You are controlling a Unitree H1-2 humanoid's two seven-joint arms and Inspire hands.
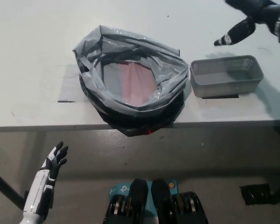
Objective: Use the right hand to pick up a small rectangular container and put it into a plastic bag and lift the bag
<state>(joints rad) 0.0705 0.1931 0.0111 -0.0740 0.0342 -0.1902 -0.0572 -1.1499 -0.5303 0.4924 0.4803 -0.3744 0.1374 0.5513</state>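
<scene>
The right hand (open, empty) is being held above the basket; its rim should be grasped squarely.

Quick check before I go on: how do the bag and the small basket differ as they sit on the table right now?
The plastic bag is grey, crumpled film, roughly round and wide-mouthed; the basket is a rigid, light mesh rectangle. The bag is clearly larger and overhangs the table's front edge, while the basket sits fully on it. The bag shows a pinkish patch inside; the basket looks empty. Both are open-topped and untouched; the right hand hovers beyond the basket.
</scene>
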